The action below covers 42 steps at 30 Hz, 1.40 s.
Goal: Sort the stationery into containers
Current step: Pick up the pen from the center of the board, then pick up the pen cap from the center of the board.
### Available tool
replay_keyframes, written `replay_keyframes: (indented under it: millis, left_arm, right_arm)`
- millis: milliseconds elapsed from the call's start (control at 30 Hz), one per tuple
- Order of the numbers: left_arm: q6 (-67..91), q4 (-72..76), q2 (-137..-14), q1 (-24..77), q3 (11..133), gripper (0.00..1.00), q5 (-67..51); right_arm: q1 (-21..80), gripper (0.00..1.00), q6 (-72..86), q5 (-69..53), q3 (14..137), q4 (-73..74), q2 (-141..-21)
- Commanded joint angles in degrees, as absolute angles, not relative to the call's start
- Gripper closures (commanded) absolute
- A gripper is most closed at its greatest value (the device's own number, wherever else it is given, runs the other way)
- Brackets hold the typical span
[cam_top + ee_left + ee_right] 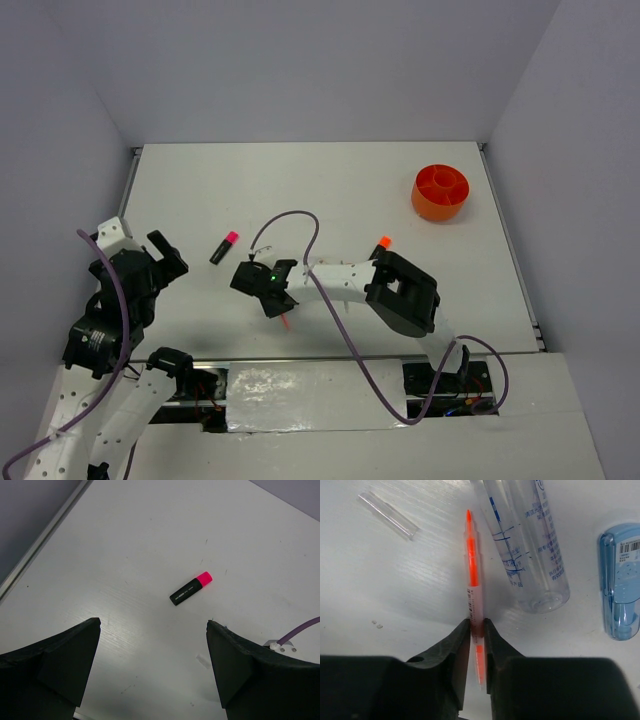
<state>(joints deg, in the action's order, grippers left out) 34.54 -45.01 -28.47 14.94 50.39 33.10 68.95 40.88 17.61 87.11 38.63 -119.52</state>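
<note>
Left gripper [160,262]: sits at the table's [330,180] 9 o'clock edge, jaws wide apart, nothing between them; in the left wrist view [152,625] bare tabletop shows through the gap.
Pink highlighter [224,247]: lies flat on the table toward 3 o'clock of the left gripper, apart from it. In the left wrist view [191,588] it is at 1 o'clock of the gap, pink cap pointing to 2 o'clock.
Right gripper [268,285]: reaches across to mid-table, just past the pink highlighter. The right wrist view [477,625] shows its fingers pressed together on the pen.
Clear cap [387,514]: a small see-through sleeve lies loose at 11 o'clock of the right gripper.
Pen [472,570]: thin and orange, it runs 12 to 6 o'clock, tip at 12, pinched in its lower half. Whether it touches the table cannot be told.
Tube [525,540]: clear with blue print, it lies at 1 o'clock of the fingers, just beside the pen.
Clip [621,580]: blue, it lies near 3 o'clock, apart from the tube.
Orange highlighter [383,242]: its cap and part of its black body show, beside the right arm.
Tub [441,192]: orange and round, it stands at 2 o'clock of the right gripper, well apart.
</note>
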Motion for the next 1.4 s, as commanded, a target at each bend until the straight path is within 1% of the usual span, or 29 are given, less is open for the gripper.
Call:
replay_keyframes:
  millis: [0, 67, 100, 167, 200, 333, 500, 567, 667, 733, 833, 900, 1000, 1067, 1167, 1267, 1367]
  left_arm:
    - [33.93, -43.24, -27.69, 15.03, 51.86, 0.01, 33.13]
    - [33.93, -43.33, -27.51, 15.03, 51.86, 0.01, 33.22]
    - [33.93, -43.24, -27.42, 14.94, 51.77, 0.01, 33.14]
    - [33.75, -43.15, -27.16, 15.03, 51.77, 0.01, 32.96]
    - [33.84, -43.07, -27.07, 15.12, 51.68, 0.01, 32.96]
    - [33.66, -42.80, -27.07, 15.03, 51.59, 0.01, 32.35]
    - [33.39, -42.45, -28.64, 15.03, 52.47, 0.01, 29.36]
    - [37.06, -45.17, -29.96, 15.03, 54.39, 0.01, 28.31]
    - [43.49, -46.58, -32.95, 15.03, 53.97, 0.01, 23.56]
    - [48.40, -47.19, -36.02, 15.03, 51.95, 0.01, 19.62]
    - [55.61, -43.51, -40.77, 15.55, 45.81, 0.01, 13.56]
    - [61.06, -40.17, -43.23, 16.61, 41.76, 0.01, 13.09]
    - [70.20, -38.51, -46.31, 20.91, 38.94, 0.01, 16.08]
    - [76.36, -38.15, -48.85, 24.51, 38.24, 0.01, 17.66]
    - [81.11, -39.02, -57.62, 28.03, 40.33, 0.01, 19.33]
    - [82.26, -37.97, -64.65, 28.56, 42.10, 0.01, 17.32]
    - [84.90, -40.16, -70.64, 28.56, 43.94, 0.03, 17.05]
  right_arm:
    - [70.05, 0.79, 42.36, 18.10, 86.22, 39.82, -120.32]
    - [70.31, 0.89, 42.71, 17.93, 85.78, 39.73, -119.88]
    - [70.57, 0.95, 42.89, 17.76, 85.69, 39.90, -119.80]
    - [70.84, 0.96, 43.24, 17.58, 85.43, 39.73, -119.45]
    - [70.84, 1.00, 43.42, 17.93, 85.52, 39.99, -119.27]
    - [71.89, 1.00, 44.30, 19.60, 86.31, 41.74, -117.52]
    - [73.91, 1.00, 44.03, 21.70, 86.05, 42.62, -109.09]
    - [74.97, 1.00, 44.03, 23.81, 85.96, 44.46, -104.52]
    - [76.02, 1.00, 43.95, 26.54, 84.47, 46.49, -98.02]
    - [76.03, 1.00, 43.33, 27.51, 82.89, 47.19, -93.00]
    - [75.76, 1.00, 43.06, 31.28, 78.77, 49.12, -87.13]
    - [74.89, 1.00, 43.59, 33.83, 77.35, 52.20, -84.65]
    - [73.22, 1.00, 45.00, 36.38, 74.28, 55.37, -79.64]
    - [72.16, 1.00, 45.17, 36.74, 71.46, 55.46, -75.16]
    - [70.67, 1.00, 43.95, 36.56, 68.04, 53.01, -68.84]
    - [70.40, 1.00, 43.51, 35.59, 65.75, 51.59, -67.41]
    - [70.22, 1.00, 43.94, 36.21, 65.57, 53.43, -68.64]
